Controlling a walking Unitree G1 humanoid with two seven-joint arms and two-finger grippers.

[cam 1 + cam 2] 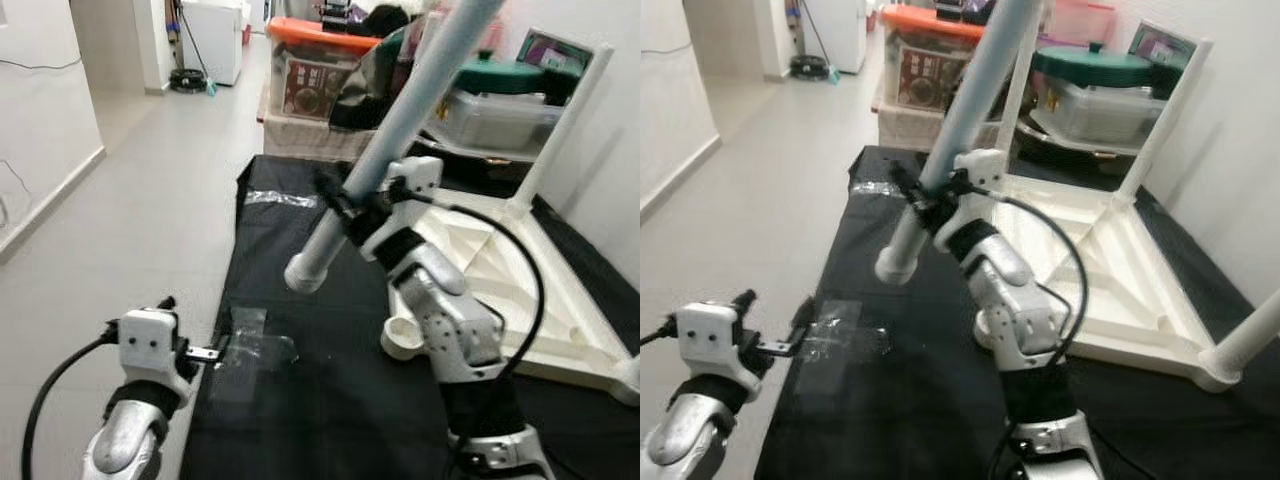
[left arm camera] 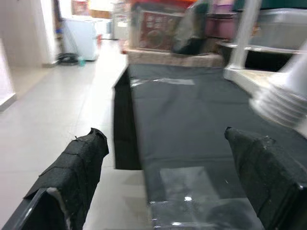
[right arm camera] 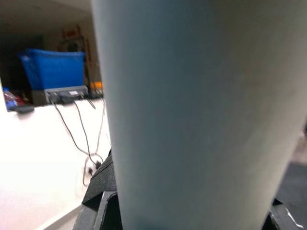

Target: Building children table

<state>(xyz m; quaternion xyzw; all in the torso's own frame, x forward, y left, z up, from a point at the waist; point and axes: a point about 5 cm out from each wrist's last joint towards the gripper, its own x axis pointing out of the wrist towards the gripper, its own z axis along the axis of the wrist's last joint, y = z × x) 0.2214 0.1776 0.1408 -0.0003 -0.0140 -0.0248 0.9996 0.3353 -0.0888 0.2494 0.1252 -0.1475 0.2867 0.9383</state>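
The right gripper (image 1: 345, 205) was up at chest height over the black cloth-covered work surface (image 1: 300, 400), its black fingers clamped around a long pale grey-white plastic table leg (image 1: 400, 130). The leg slanted steeply, its threaded lower end (image 1: 305, 272) hanging free above the cloth, its upper part running out of the top of the head view. From the right wrist view the leg (image 3: 192, 110) sat pressed right against the camera.

To the right lay the upside-down white plastic children's tabletop (image 1: 520, 290), resting on the cloth with ribs showing. Three legs (image 1: 565, 120) already stood upright at its far corners and near right corner, and a round empty socket (image 1: 402, 338) sat at the near left corner, just beside the right arm.

The left gripper (image 2: 168, 177) hovered low at the cloth's near left edge, its fingers (image 2: 76, 167) spread wide apart and holding nothing, above a patch of clear tape (image 1: 255, 350) stuck on the cloth.

Behind the surface stood a clear storage box with an orange lid (image 1: 320, 70) and a green-lidded tub (image 1: 510, 80).
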